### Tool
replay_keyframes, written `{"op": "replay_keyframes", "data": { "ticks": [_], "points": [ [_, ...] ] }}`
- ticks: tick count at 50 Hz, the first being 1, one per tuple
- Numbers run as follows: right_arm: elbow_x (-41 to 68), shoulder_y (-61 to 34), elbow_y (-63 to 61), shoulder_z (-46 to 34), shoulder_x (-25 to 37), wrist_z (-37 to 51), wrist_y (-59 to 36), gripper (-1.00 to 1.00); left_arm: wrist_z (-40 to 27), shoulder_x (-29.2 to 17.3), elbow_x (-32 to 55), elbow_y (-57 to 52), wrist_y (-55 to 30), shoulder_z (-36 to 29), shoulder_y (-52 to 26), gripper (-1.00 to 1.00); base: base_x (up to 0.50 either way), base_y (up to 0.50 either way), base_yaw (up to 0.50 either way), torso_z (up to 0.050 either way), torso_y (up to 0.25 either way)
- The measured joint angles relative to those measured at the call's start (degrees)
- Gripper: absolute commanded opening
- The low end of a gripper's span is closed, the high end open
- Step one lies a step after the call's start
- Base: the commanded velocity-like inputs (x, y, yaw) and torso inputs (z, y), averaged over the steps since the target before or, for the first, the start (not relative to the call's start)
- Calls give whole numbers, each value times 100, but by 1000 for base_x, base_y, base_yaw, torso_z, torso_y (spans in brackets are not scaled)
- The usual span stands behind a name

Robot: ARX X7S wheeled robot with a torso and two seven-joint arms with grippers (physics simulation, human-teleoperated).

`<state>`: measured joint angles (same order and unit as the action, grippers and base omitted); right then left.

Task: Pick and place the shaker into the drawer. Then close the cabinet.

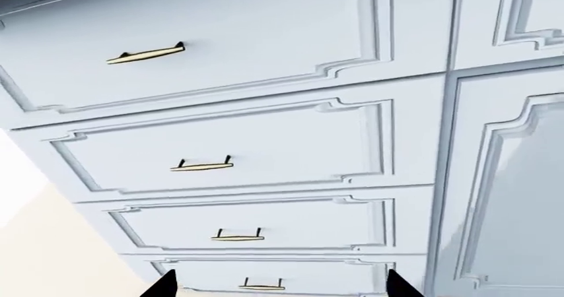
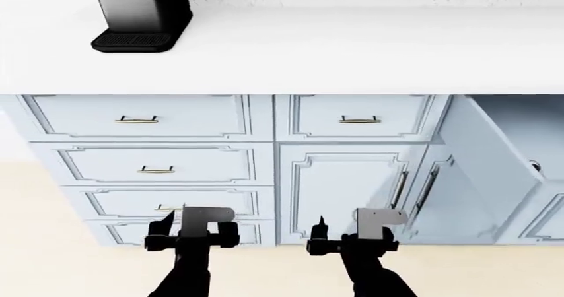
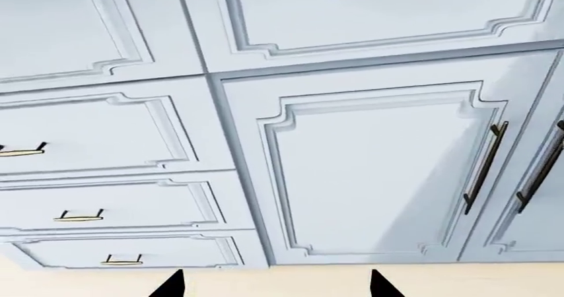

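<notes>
I cannot make out the shaker for certain. A small dark speck [image 2: 535, 167] lies inside the open drawer [image 2: 489, 171] at the far right, too small to identify. My left gripper [image 2: 192, 234] hangs low in front of the bottom drawers [image 1: 264, 224], open and empty, its black fingertips [image 1: 163, 285] spread wide. My right gripper [image 2: 352, 241] is level with it in front of the shut cabinet door [image 3: 370, 171], also open and empty, fingertips [image 3: 379, 285] far apart over the beige floor.
A tall black coffee machine [image 2: 141, 13] stands on the white countertop [image 2: 335, 53] at the back left. Several shut drawers with brass handles [image 2: 157, 170] fill the left. Two dark bar handles [image 3: 485, 168] mark the doors beside the pulled-out drawer.
</notes>
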<state>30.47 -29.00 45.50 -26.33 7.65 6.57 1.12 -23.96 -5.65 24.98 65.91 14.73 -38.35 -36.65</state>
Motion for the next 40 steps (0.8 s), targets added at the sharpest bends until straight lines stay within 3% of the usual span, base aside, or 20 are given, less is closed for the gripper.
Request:
{"op": "replay_keyframes", "data": {
  "ticks": [21,35,40],
  "points": [
    [91,0,-57,9,45,-58,13,100,126,58,1,118,85,-53,-33,100,500,0,0,0,0],
    [143,-10,-25,37,42,-25,52,100,169,67,5,135,104,-74,-44,100,0,0,0,0,0],
    [79,133,-426,31,150,208,98,100,175,-120,151,-506,86,-22,156,100,0,0,0,0,0]
  ]
}}
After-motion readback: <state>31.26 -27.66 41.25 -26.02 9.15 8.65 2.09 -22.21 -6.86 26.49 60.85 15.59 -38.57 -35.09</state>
